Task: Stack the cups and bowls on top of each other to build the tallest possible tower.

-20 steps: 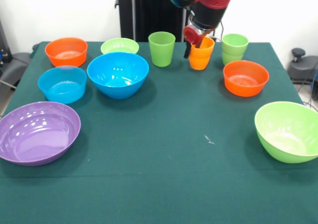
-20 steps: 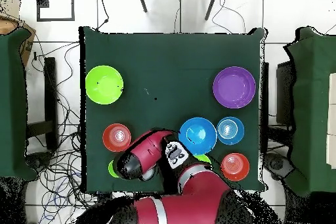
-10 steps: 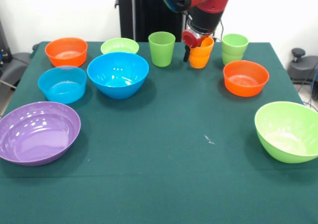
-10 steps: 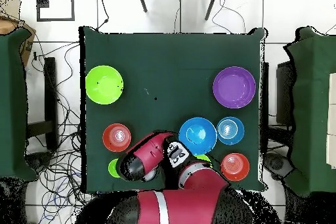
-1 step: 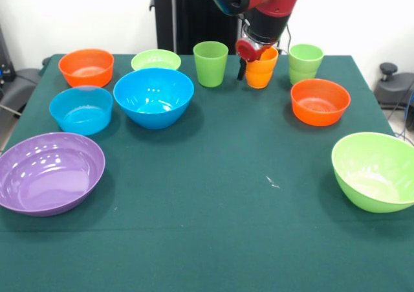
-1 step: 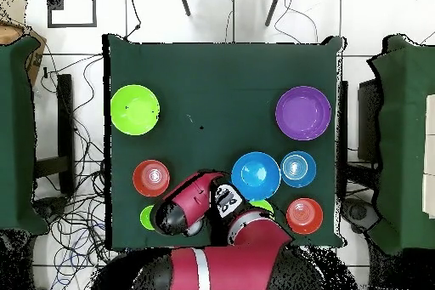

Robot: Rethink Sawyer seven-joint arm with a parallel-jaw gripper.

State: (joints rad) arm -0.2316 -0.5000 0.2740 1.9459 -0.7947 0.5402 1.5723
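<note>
My gripper (image 5: 249,64) reaches down at the table's far side and is open at the rim of an orange cup (image 5: 262,73) nested in a second orange one. One finger (image 5: 242,69) shows outside the rim at the left. A single green cup (image 5: 211,63) stands to its left, and two nested green cups (image 5: 305,62) to its right. The bowls are spread around the table: blue (image 5: 153,96), light blue (image 5: 81,109), purple (image 5: 48,172), orange (image 5: 86,66), small lime (image 5: 156,60), another orange (image 5: 319,101) and large lime (image 5: 375,171). As a tower, only these nested pairs stand. In the overhead view the arm (image 6: 191,206) hides the orange cups.
The green cloth-covered table (image 5: 220,227) has the bowls in an arc round its sides. Seen from above, the large lime bowl (image 6: 134,109) and the purple bowl (image 6: 303,112) lie farthest from the robot's base. Cables run over the floor (image 6: 76,210) beside the table.
The gripper has come down and slightly back at the orange cups, which now sit a little higher in the front view. The bowls and green cups have not moved.
</note>
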